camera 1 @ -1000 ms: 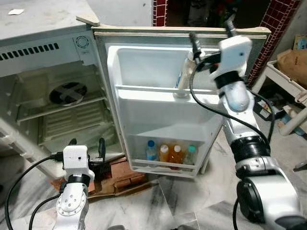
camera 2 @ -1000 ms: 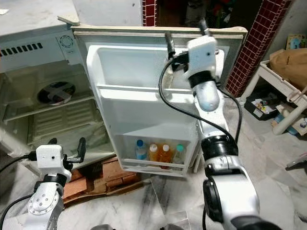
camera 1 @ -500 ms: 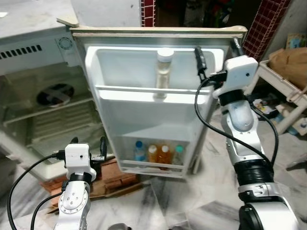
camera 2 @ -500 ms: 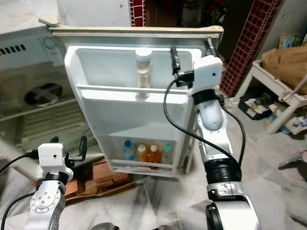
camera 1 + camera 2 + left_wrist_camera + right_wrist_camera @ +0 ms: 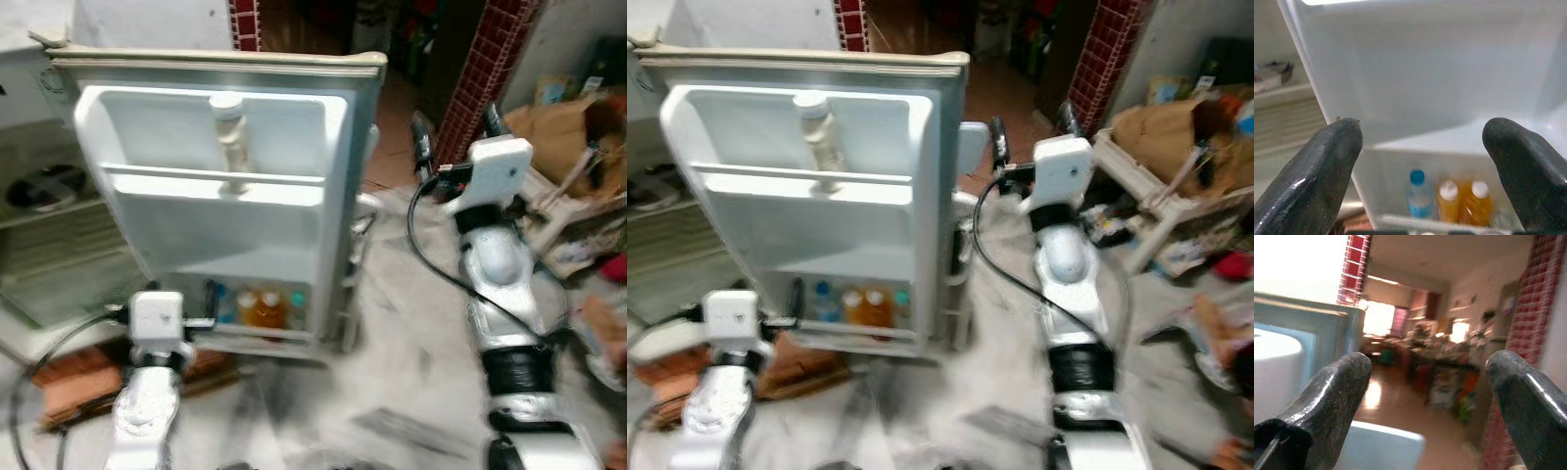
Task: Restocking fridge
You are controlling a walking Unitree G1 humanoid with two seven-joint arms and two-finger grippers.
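Our right gripper (image 5: 453, 132), fingers apart and empty, hangs right of the fridge door (image 5: 211, 186), whose upright bottle (image 5: 231, 142) lies leftward; left gripper (image 5: 1420, 161) also spread.

Silver jointed arms, white wrist boxes, black cables.

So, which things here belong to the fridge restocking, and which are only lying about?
Belonging to the job:
- open fridge door
- tall pale bottle on the door's upper shelf
- small bottles in the bottom door shelf
- right gripper, open, raised beside the door
- left gripper, open, low before the bottom shelf

Only lying about:
- brown sack
- bricks under the fridge
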